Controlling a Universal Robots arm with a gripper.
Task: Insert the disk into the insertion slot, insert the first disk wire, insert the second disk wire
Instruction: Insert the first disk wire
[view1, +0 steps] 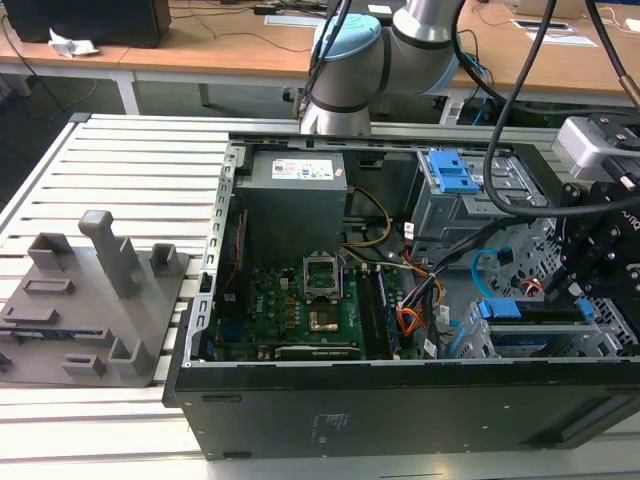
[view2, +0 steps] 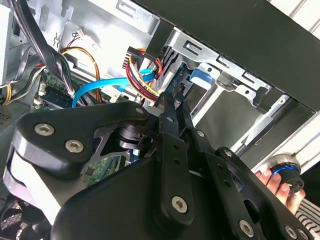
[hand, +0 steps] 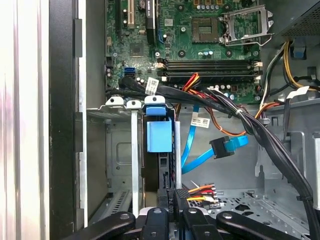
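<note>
Hovering behind the seated disk (hand: 160, 137), tool (hand: 172, 194) pressed together; best stay square, clear of that loose light blue cable (hand: 200, 150).

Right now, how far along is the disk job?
Done: the disk sits in the insertion slot. In hand: the gripper looks closed on the first disk wire, by the disk's edge. Left: the second disk wire hangs loose, unplugged.
</note>
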